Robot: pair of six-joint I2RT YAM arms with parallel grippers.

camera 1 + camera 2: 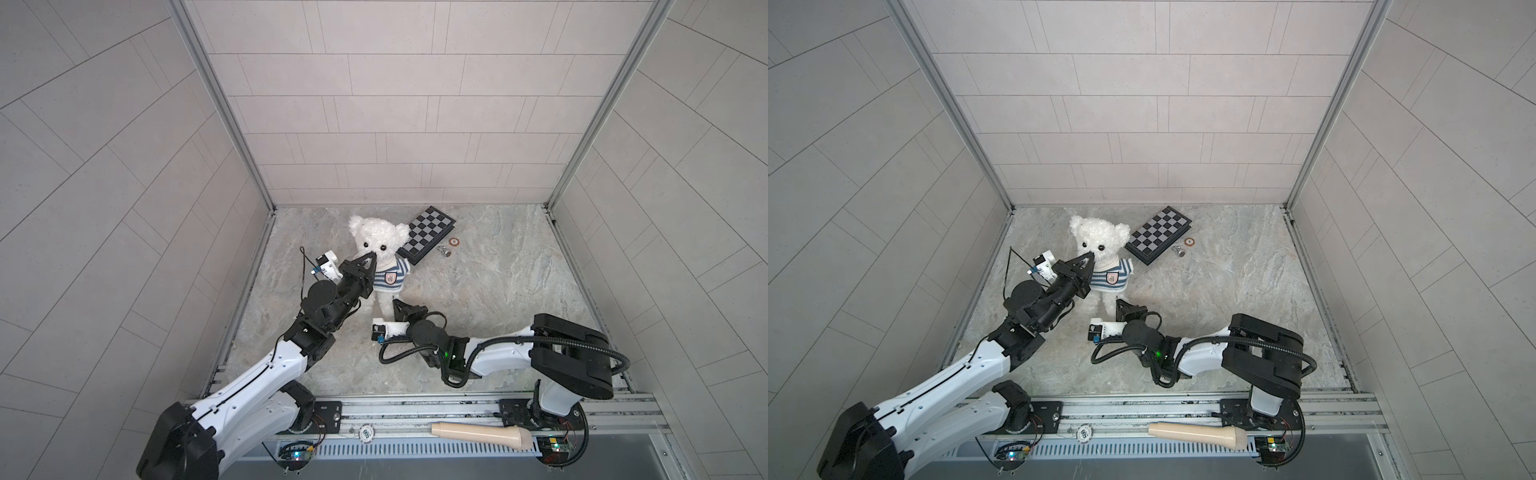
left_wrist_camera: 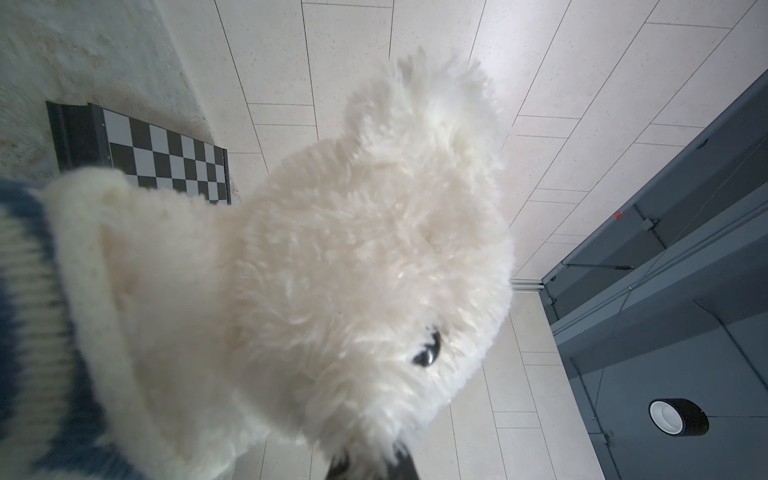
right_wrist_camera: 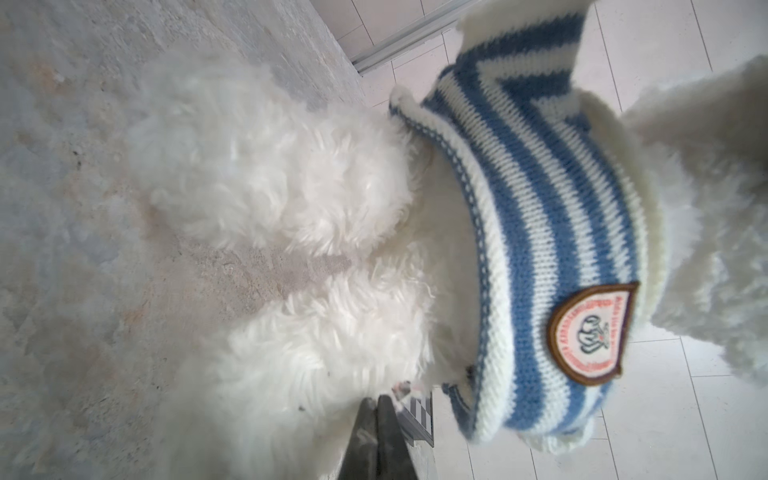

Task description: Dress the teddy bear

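left pincer (image 1: 370, 259) (image 1: 1089, 258) pressed together on the fur at the teddy bear's (image 1: 380, 235) (image 1: 1100, 232) muzzle, just under its eyes; left wrist view shows dark fingertips (image 2: 401, 459) buried in that fur

teddy bear upright at back left-centre of the table (image 1: 498, 291), facing front, feet on the table

striped shirt (image 1: 388, 277) (image 3: 540, 232) on around its chest, crest badge to the front, hem loose, belly and legs bare

right pincer (image 1: 395, 302) (image 1: 1118, 301) (image 3: 376, 405) low at the bear's legs, fingers pressed together, tips against leg fur, cannot tell if any fur is caught

chessboard (image 1: 428, 235) (image 2: 166, 158) flat just right of the bear's head, touching or not unclear

small metal piece (image 1: 445, 251) and a brown ring (image 1: 454, 242) right of the board
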